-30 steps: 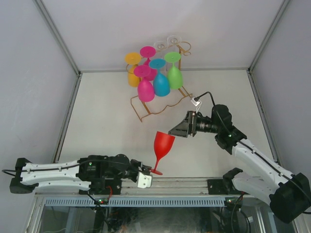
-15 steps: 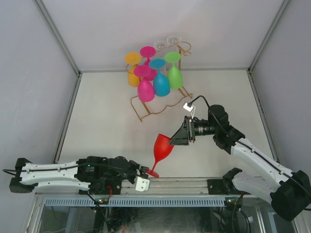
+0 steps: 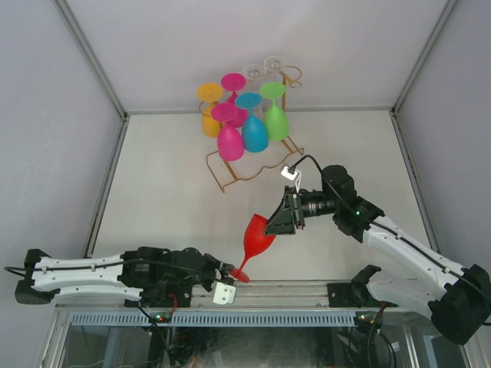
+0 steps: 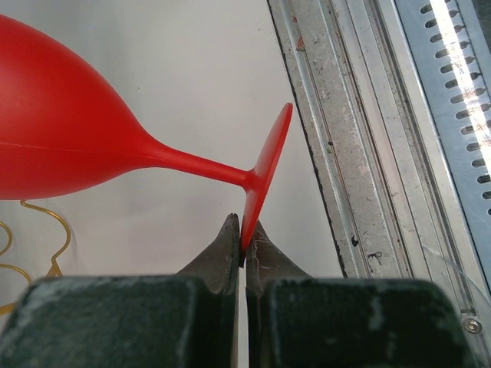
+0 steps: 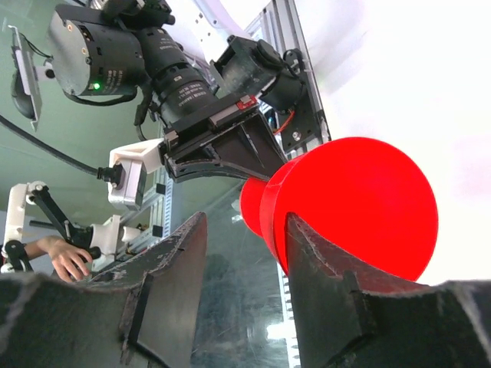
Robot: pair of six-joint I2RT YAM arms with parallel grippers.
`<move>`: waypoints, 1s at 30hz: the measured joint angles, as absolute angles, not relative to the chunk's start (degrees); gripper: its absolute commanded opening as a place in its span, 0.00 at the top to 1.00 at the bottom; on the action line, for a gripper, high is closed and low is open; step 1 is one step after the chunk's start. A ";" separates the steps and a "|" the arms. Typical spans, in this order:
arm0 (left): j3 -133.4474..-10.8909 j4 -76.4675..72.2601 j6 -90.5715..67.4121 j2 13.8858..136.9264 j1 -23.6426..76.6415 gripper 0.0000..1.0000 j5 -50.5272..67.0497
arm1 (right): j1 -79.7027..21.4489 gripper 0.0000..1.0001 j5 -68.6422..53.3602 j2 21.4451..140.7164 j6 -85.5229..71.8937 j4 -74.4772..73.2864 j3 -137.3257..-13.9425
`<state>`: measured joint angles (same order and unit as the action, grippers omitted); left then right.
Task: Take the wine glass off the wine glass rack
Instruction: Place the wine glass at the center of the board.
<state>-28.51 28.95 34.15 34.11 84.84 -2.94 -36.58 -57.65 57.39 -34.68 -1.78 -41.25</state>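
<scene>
A red wine glass (image 3: 258, 234) hangs tilted over the near part of the table, away from the gold wire wine glass rack (image 3: 253, 165). My left gripper (image 3: 229, 279) is shut on the edge of its round foot (image 4: 265, 172), seen edge-on between the fingertips of this left gripper (image 4: 242, 230). My right gripper (image 3: 281, 218) is at the bowl's rim. In the right wrist view, one finger (image 5: 322, 284) lies against the red bowl (image 5: 360, 199). The other finger (image 5: 173, 284) stands apart from it, so the right gripper (image 5: 245, 222) is open around the rim.
Several coloured glasses, among them pink (image 3: 229, 139), blue (image 3: 254, 132) and green (image 3: 275, 119), hang upside down on the rack at the back. An aluminium rail (image 3: 307, 289) runs along the near edge. Grey walls close in the sides and back.
My right gripper has moved left and down to the red glass's bowl and its jaws have narrowed. The glass, held by the left gripper, has shifted slightly down and tilted more.
</scene>
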 measured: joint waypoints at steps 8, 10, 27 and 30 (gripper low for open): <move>-27.86 29.45 34.17 33.15 84.95 0.99 -4.19 | -38.83 0.71 -55.77 59.75 -32.21 -4.12 -43.66; -27.86 29.69 34.11 32.95 85.01 0.99 -4.40 | -38.87 0.71 -55.72 60.49 -32.18 -4.12 -43.79; -27.86 31.22 34.09 30.50 85.03 0.94 -6.98 | -40.93 0.99 -55.33 61.93 -30.85 -4.56 -45.30; -27.86 31.20 34.06 30.26 85.03 0.76 -7.42 | -41.04 1.00 -54.65 61.78 -29.74 -5.37 -45.60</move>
<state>-27.86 31.20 34.06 30.26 85.03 -7.42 -41.04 -54.65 61.78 -29.74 -5.37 -45.60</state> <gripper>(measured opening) 0.085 0.019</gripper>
